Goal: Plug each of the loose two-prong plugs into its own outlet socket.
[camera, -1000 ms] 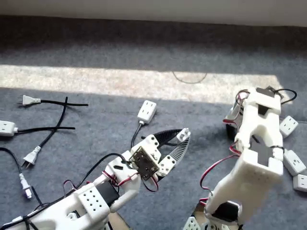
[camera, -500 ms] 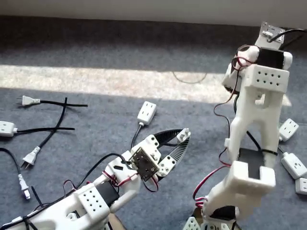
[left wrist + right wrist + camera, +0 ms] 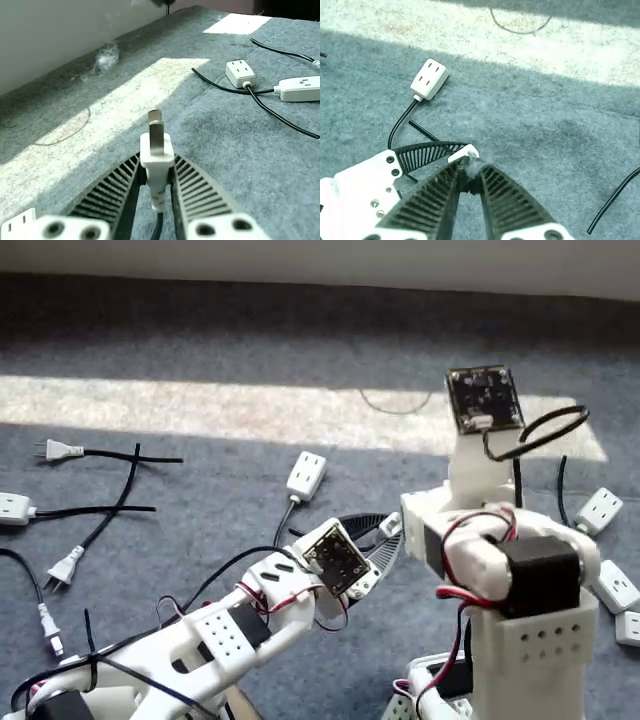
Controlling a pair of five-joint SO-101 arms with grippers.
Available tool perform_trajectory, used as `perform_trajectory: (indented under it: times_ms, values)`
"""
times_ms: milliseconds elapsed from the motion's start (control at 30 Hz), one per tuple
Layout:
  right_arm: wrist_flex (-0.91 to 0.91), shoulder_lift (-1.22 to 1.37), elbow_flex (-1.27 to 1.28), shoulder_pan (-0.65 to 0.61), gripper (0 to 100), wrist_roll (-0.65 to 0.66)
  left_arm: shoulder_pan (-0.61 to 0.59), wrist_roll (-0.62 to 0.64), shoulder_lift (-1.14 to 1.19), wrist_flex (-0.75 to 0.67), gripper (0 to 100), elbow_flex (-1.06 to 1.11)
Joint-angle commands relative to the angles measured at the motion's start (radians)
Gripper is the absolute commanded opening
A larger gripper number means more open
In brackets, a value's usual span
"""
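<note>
My left gripper [image 3: 156, 172] is shut on a white two-prong plug [image 3: 156, 159], its prongs pointing forward over the grey carpet. In the high view this left gripper [image 3: 383, 537] is at mid-table, below a white outlet socket [image 3: 306, 471] on a black cord. My right gripper [image 3: 469, 171] is shut, its tips right beside the held plug [image 3: 463, 152] and the left gripper's black ribbed finger [image 3: 425, 153]. The same socket [image 3: 429, 79] lies farther off. Two sockets [image 3: 240, 73] [image 3: 300, 88] lie ahead in the left wrist view.
Loose plugs [image 3: 52, 449] [image 3: 62, 570] [image 3: 50, 625] on black cords lie at the far left, with another socket [image 3: 12, 506]. Several white sockets [image 3: 600, 508] [image 3: 612, 582] cluster at the right edge. A sunlit strip crosses the carpet behind.
The right arm rose from its outstretched pose at the right, and moved in towards the left gripper. The left arm shifted slightly rightward, still holding the plug.
</note>
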Motion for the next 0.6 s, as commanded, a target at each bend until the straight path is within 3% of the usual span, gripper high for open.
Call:
perform_trajectory:
  times_ms: [0, 200, 400, 567]
  values:
    - [-0.008, -0.094, 0.062, -0.054, 0.6, 0.025, 0.008, -0.005, 0.008, -0.014, 1, -0.062]
    - [0.012, -0.124, 0.14, -0.18, 0.6, 0.044, 0.008, -0.005, 0.008, -0.02, 1, -0.065]
    - [-0.001, -0.114, 0.159, -0.189, 0.6, 0.051, 0.008, -0.005, 0.007, -0.02, 1, -0.065]
    - [-0.165, -0.114, 0.323, -0.173, 0.6, 0.054, 0.021, 0.025, -0.051, -0.015, 1, -0.059]
